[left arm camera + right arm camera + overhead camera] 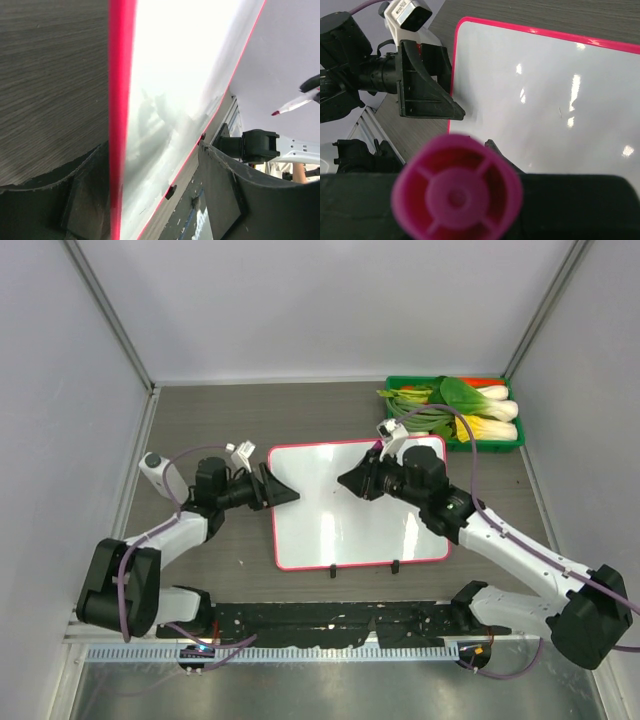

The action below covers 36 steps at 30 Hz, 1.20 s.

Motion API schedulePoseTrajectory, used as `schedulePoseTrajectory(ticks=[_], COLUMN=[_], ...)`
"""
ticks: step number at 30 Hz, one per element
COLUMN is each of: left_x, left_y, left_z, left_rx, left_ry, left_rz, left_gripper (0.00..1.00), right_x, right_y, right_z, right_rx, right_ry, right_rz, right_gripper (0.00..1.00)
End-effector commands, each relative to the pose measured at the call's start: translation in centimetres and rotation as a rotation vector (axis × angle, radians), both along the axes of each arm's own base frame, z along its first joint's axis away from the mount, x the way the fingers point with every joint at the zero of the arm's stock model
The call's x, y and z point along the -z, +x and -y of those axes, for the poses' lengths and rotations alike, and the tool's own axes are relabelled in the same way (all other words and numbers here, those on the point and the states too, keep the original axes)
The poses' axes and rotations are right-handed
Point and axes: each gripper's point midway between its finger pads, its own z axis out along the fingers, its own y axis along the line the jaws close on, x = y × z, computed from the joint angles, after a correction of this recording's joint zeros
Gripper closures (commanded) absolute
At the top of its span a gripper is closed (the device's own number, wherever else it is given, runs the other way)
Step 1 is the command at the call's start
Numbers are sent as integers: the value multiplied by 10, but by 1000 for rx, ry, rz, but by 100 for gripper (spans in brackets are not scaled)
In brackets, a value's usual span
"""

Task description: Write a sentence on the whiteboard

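Note:
The whiteboard (340,530) lies flat on the table, pink-framed, with two black clips (332,568) on its near edge. No writing shows on its white surface (545,90); the sentence is not visible. My left gripper (283,490) is open at the board's left edge, and in the left wrist view (150,200) the pink edge (119,100) runs between its spread fingers. My right gripper (350,481) hovers over the board's upper middle, shut on a pink-capped marker (457,187). The marker's pink tip (275,113) shows in the left wrist view.
A green tray (520,443) of vegetables stands at the back right, just beyond the right arm. Grey walls close in the table on the left, right and back. The arm bases and a black rail (330,620) line the near edge.

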Motion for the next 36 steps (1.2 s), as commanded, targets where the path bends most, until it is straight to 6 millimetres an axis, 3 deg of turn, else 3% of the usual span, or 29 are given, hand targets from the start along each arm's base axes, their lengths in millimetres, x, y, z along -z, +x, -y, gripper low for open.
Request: schedulePoseTrajectory(ticks=[1, 7, 12, 20, 24, 36], left_x=[-30, -30, -24, 11, 19, 16], left_y=[13, 16, 10, 0, -9, -20], left_z=[-5, -16, -16, -18, -17, -22], left_rx=[-44, -89, -80, -42, -10, -6], left_ry=[-14, 31, 40, 78, 79, 104], left_rz=[171, 194, 193, 143, 137, 195], left_gripper=[30, 40, 68, 96, 100, 100], right_x=[-34, -37, -43, -36, -43, -26], right_y=[11, 13, 17, 20, 22, 25], right_z=[-9, -18, -28, -46, -50, -83], right_rx=[11, 14, 28, 52, 75, 112], right_ry=[48, 20, 8, -53, -75, -73], right_rz=[91, 113, 141, 174, 213, 279], right_gripper=[98, 99, 98, 99, 98, 99])
